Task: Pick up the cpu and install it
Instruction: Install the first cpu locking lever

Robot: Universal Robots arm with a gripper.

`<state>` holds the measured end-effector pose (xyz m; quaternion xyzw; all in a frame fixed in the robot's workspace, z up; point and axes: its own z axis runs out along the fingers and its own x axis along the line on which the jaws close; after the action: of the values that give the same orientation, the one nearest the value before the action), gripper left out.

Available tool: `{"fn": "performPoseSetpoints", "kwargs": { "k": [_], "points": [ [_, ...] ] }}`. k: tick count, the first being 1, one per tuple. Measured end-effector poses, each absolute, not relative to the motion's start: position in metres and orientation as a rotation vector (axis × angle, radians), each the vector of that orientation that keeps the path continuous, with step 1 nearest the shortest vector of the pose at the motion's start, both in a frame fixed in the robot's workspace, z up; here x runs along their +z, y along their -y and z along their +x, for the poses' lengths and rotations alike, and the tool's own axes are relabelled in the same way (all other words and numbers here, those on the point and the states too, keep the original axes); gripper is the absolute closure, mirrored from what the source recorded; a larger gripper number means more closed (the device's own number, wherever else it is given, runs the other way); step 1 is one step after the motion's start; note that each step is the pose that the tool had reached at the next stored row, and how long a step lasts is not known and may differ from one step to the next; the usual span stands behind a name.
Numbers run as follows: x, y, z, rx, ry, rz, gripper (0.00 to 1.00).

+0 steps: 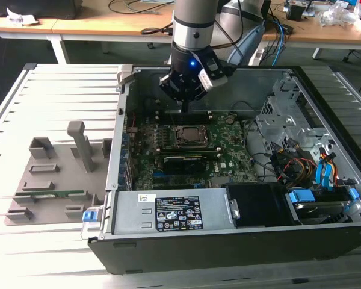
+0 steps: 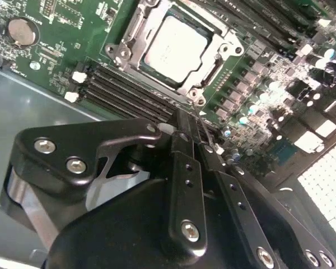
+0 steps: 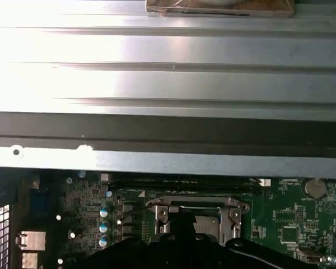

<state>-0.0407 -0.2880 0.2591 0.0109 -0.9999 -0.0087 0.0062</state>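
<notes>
The cpu (image 2: 176, 47) lies flat inside the socket frame (image 2: 129, 39) on the green motherboard (image 1: 228, 153), its silver top facing up. The exterior view shows the cpu (image 1: 191, 135) in the middle of the open computer case. My gripper (image 1: 183, 108) hangs a little above the board, just behind the socket toward the case's rear wall. In the second wrist view the gripper (image 2: 189, 120) has its two thin fingers pressed together with nothing between them, tips near the memory slots (image 2: 129, 92) beside the socket. In the first wrist view the socket frame (image 3: 157, 208) peeks out past the gripper body.
The case walls (image 1: 123, 120) surround the board. A power supply (image 1: 168, 214) lies along the front, a drive cage and loose cables (image 1: 295, 162) on the exterior view's right. A grey fixture (image 1: 48, 180) holding a green memory stick (image 1: 54, 194) sits outside the case on the left.
</notes>
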Motion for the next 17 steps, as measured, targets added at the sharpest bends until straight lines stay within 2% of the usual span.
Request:
{"fn": "performPoseSetpoints", "kwargs": {
  "k": [10,17],
  "points": [
    [0.261,0.302,-0.079,-0.027,3.143,0.034,0.89],
    [0.265,0.291,-0.099,-0.029,3.157,0.04,0.89]
  ]
}}
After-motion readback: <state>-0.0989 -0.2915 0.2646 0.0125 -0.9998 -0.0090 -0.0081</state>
